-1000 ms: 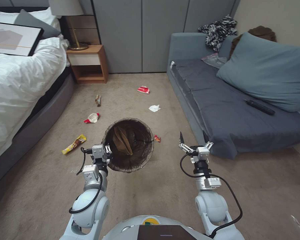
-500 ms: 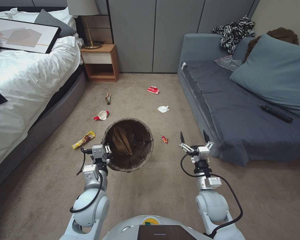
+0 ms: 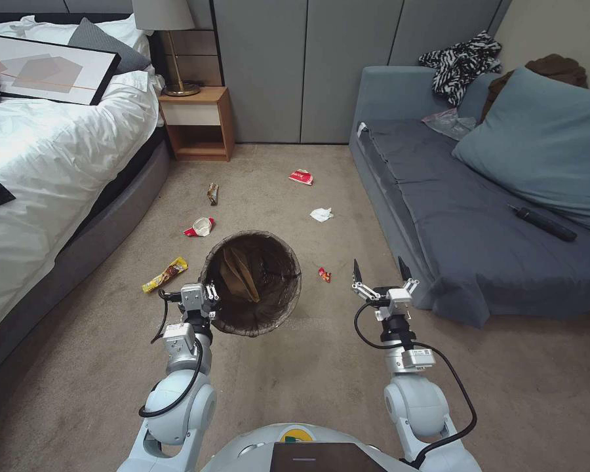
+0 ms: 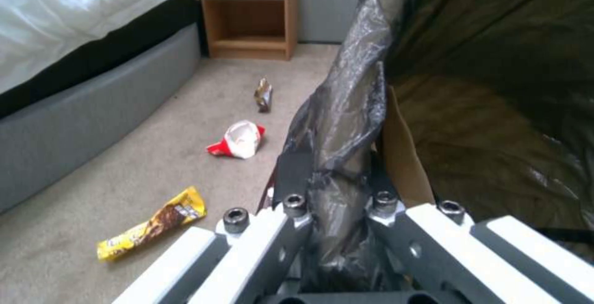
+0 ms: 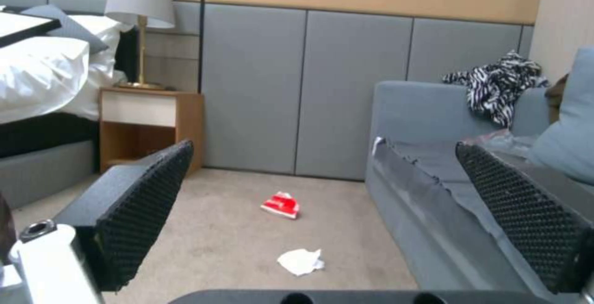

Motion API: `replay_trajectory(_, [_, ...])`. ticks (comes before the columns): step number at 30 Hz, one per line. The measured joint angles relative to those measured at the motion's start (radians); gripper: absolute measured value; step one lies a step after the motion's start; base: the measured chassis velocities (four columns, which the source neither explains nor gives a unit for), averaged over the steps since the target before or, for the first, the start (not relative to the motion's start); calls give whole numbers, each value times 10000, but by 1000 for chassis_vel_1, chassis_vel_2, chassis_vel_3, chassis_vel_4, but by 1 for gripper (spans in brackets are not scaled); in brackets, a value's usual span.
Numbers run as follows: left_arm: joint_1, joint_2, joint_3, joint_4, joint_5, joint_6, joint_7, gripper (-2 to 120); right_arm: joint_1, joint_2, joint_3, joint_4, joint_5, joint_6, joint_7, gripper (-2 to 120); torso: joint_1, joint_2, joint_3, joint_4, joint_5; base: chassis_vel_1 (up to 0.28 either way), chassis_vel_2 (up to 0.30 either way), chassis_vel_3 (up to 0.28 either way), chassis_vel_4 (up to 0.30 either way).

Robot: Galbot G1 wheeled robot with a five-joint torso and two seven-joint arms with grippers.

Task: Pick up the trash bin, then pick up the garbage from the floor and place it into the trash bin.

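My left gripper [image 3: 209,298] clamps trash bin [image 3: 252,283] rim, unmoved; right gripper [image 3: 379,270] beside bin, wide open, empty; my view has settled, litter waits.

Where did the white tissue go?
In the head view the white tissue lies on the carpet beyond the trash bin, near the sofa, with the red wrapper farther back.

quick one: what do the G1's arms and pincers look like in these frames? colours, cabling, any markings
Both arms are glossy white rounded shells with dark joint bands and silver-grey wrist blocks. A black cable loops outside each forearm. The left pincer has white metal linkage bars with dark hex bolts. The right pincer has black, dimple-textured finger pads on white links. A small label sits on each wrist block, text unreadable.
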Motion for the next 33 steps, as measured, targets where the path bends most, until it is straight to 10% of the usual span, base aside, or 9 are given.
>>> replay_trajectory(33, [0,4,-55,36,65,-51,-54,2,40,5,60,-107,158,79,-112,100,0,0,0,0,2,-85,83,85,-82])
